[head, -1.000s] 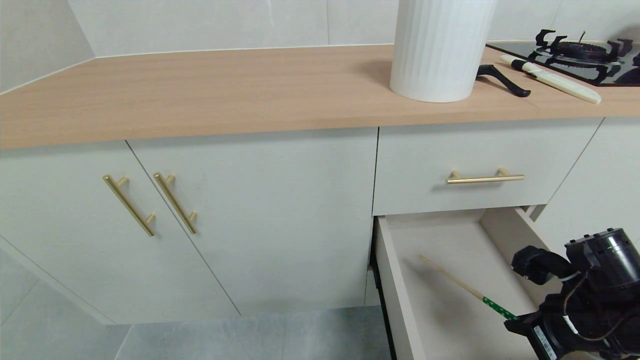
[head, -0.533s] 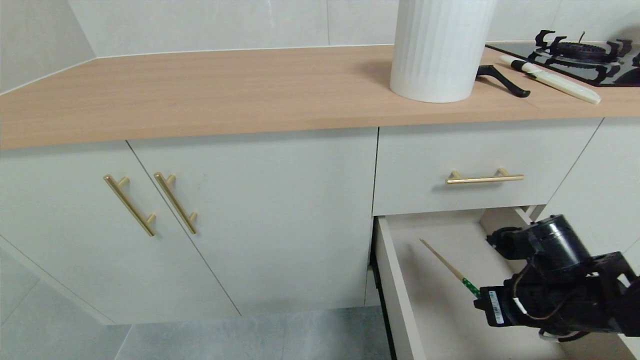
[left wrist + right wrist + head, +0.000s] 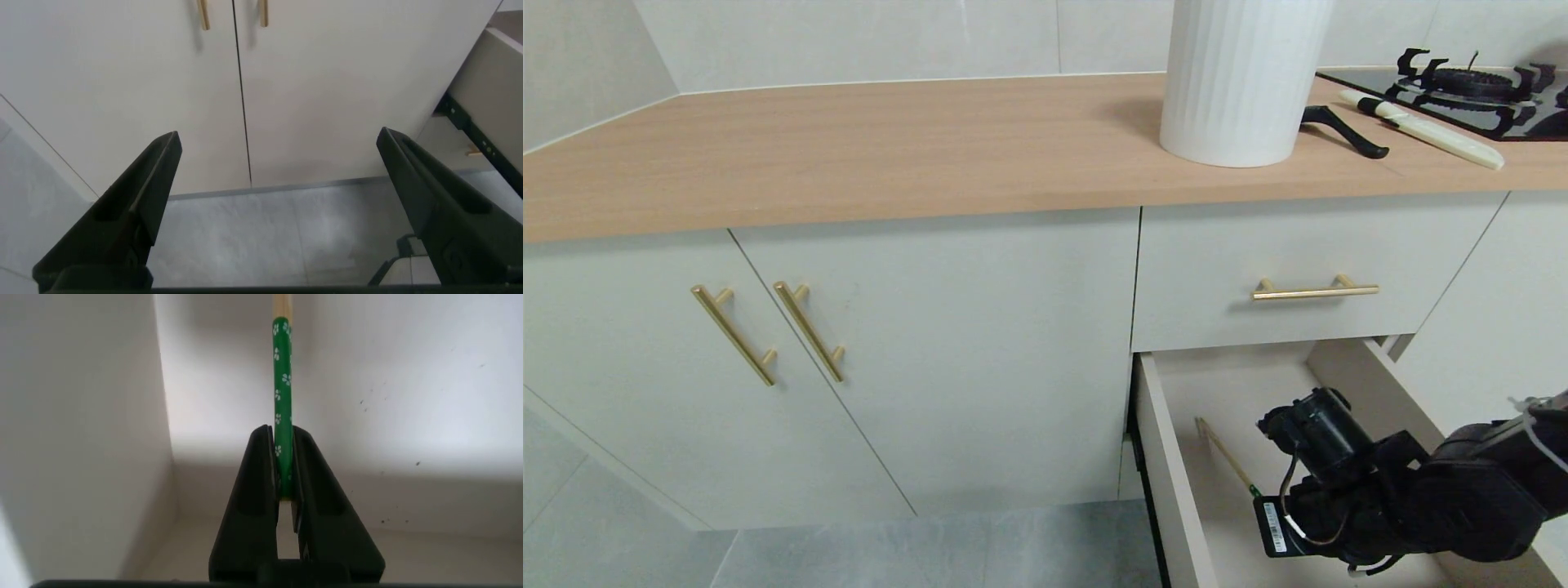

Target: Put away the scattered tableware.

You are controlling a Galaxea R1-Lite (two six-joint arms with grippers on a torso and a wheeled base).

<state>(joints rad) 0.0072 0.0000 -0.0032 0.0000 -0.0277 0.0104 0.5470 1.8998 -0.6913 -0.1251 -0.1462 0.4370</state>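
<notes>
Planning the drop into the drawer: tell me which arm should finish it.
Right. The right gripper is shut on the chopstick, inside the open drawer. The left gripper hangs open and empty, facing the cabinet doors.

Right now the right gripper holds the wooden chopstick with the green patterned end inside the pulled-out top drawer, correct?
No, wrong drawer. The right gripper is shut on the wooden chopstick with the green patterned end inside the pulled-out lower drawer; the top drawer with the brass bar handle is closed, as the head view shows.
</notes>
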